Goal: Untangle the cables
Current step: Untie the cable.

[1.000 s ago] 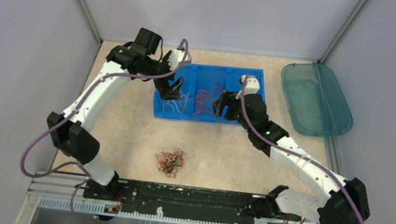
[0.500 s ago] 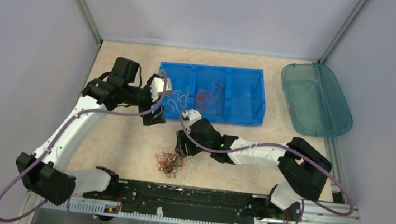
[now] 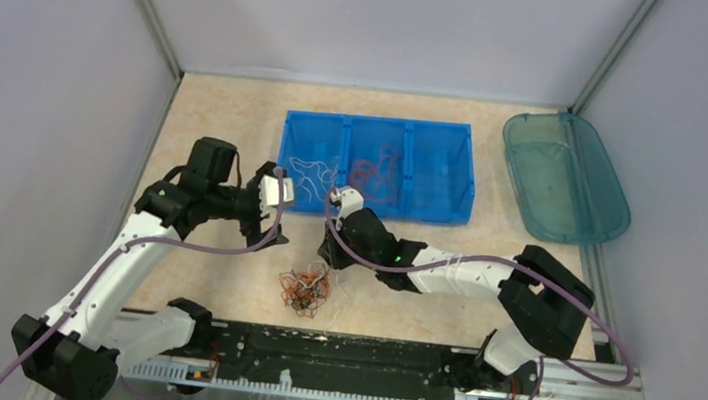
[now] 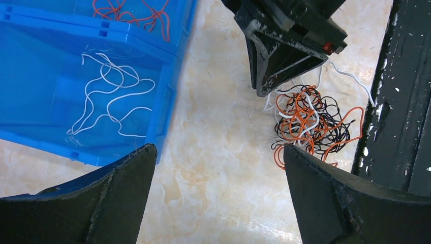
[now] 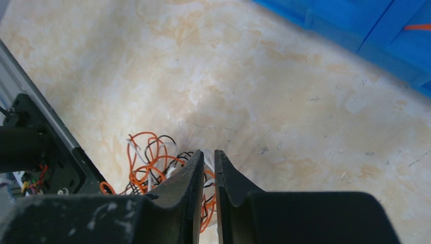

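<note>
Marble tabletop point(image 3: 236, 136) between blue bin point(image 3: 384, 120) and black rail point(image 3: 353, 351): cables point(image 3: 304, 290) under nearly pressed-together right gripper point(image 5: 209, 152), left gripper point(image 4: 218, 147) spread wide.

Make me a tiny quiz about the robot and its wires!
1. True or false: the left gripper is open.
2. Seen from the top, which part of the bin holds the white wires: A left, B middle, C right?
3. Fill in: the tangle lies on the ____.
Key: 1 true; 2 A; 3 table.
</note>
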